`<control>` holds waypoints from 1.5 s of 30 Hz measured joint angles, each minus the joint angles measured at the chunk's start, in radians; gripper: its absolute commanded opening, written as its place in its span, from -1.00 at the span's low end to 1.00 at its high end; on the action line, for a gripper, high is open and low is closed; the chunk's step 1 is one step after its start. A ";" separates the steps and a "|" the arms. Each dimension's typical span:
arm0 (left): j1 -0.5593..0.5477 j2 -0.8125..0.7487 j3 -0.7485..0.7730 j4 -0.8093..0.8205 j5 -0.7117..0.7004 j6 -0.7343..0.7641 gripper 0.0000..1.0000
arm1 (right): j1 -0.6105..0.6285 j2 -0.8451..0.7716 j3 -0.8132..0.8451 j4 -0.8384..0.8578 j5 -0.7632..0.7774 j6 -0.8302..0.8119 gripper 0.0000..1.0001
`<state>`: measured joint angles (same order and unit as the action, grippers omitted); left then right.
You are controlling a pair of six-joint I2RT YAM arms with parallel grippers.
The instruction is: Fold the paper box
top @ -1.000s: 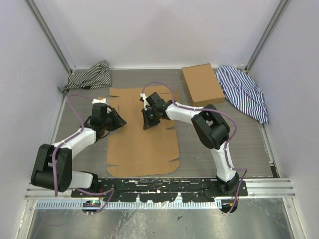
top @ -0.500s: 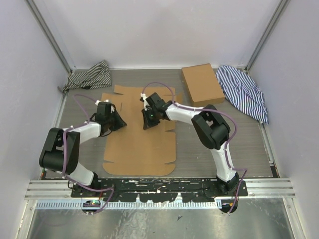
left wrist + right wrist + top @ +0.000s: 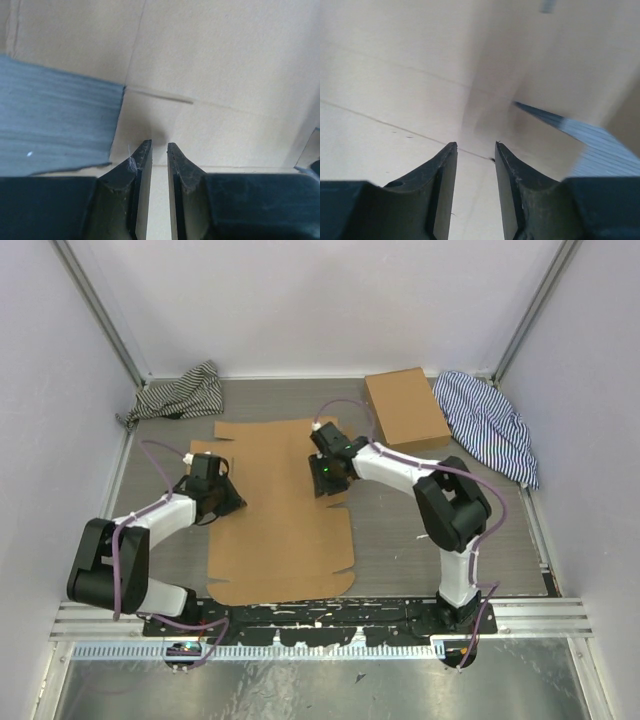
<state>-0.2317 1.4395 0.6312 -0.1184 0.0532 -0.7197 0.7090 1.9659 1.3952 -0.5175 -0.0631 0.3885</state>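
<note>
The paper box (image 3: 280, 525) lies flat and unfolded on the grey table, a large brown die-cut sheet with flaps and tabs at its edges. My left gripper (image 3: 228, 498) is low over the sheet's left edge; in the left wrist view (image 3: 159, 145) its jaws stand a narrow gap apart with cardboard (image 3: 225, 65) and a patch of the grey table showing behind them. My right gripper (image 3: 325, 480) is low over the sheet's right side near a side tab. In the right wrist view (image 3: 475, 145) its jaws are slightly apart over the creased cardboard (image 3: 395, 65), holding nothing.
A smaller, squarer brown box (image 3: 405, 410) sits at the back right. A blue striped cloth (image 3: 490, 425) lies beside it in the right corner. A dark striped cloth (image 3: 180, 392) lies in the back left corner. White walls enclose the table.
The sheet has slid toward the near edge and turned slightly. My right gripper moved to the right along it. My left gripper moved a little nearer.
</note>
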 measured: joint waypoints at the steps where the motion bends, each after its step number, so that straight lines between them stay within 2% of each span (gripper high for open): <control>1: 0.000 -0.018 -0.011 -0.010 -0.003 -0.006 -0.48 | -0.019 -0.024 -0.016 -0.005 0.016 0.008 -0.06; 5: 0.000 -0.056 -0.033 -0.045 -0.011 -0.019 -0.48 | -0.101 -0.100 -0.077 -0.019 0.055 0.025 0.13; 9: -0.003 -0.059 -0.033 -0.058 -0.011 -0.025 -0.48 | -0.145 -0.108 -0.103 -0.014 0.068 0.025 0.16; 24: -0.013 -0.056 -0.032 -0.062 -0.018 -0.026 -0.49 | -0.104 -0.109 -0.139 0.038 -0.027 0.021 0.07; 32: -0.013 -0.056 -0.032 -0.062 -0.019 -0.026 -0.49 | -0.042 -0.111 -0.085 0.054 -0.100 0.020 0.04; 45: -0.013 -0.040 -0.022 -0.062 -0.008 -0.031 -0.49 | -0.023 0.042 -0.013 0.102 -0.128 0.034 0.03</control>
<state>-0.2451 1.3998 0.6090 -0.1802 0.0452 -0.7506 0.6865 2.0083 1.3823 -0.4156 -0.1909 0.4225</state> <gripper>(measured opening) 0.254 0.515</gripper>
